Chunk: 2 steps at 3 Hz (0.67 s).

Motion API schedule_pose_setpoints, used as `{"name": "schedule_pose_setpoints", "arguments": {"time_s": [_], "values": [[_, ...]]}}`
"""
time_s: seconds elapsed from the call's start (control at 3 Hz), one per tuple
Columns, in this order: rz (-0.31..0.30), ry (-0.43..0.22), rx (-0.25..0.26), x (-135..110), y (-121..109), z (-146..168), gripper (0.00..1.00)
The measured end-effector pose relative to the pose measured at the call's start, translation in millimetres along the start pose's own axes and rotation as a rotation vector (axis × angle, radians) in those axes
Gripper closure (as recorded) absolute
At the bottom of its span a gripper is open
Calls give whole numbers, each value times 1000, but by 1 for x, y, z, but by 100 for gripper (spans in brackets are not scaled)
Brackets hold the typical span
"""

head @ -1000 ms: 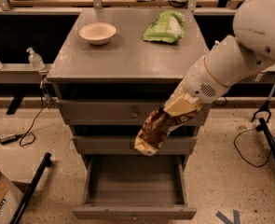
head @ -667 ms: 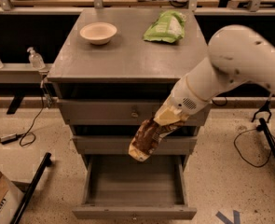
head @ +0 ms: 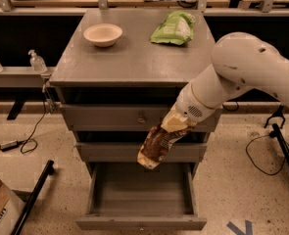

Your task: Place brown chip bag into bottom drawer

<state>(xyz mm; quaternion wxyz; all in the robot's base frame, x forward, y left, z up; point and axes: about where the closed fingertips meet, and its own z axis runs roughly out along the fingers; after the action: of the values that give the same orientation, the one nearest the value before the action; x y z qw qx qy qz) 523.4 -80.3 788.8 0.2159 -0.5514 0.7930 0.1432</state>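
The brown chip bag (head: 156, 145) hangs tilted from my gripper (head: 175, 125), which is shut on its upper tan end. It hangs in front of the middle drawer (head: 105, 151), above the pulled-out bottom drawer (head: 140, 195). The bottom drawer is open and its grey inside holds nothing. My white arm (head: 242, 77) reaches in from the right.
A beige bowl (head: 103, 34) and a light green chip bag (head: 174, 28) lie on the cabinet top (head: 129, 58). The top drawer (head: 109, 116) is shut. A black pole (head: 34, 199) lies on the floor at left, a stand leg (head: 283, 151) at right.
My arm has swung left and lower with the brown bag, carrying it a little leftward and down, closer over the open bottom drawer.
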Motion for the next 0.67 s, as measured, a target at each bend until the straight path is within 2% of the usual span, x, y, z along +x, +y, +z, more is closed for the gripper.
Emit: {"name": "schedule_pose_setpoints", "arguments": {"time_s": [0.33,0.67], "values": [[18,8,0,14,6,26,100],[89,11,-29,40,11,66,100]]}}
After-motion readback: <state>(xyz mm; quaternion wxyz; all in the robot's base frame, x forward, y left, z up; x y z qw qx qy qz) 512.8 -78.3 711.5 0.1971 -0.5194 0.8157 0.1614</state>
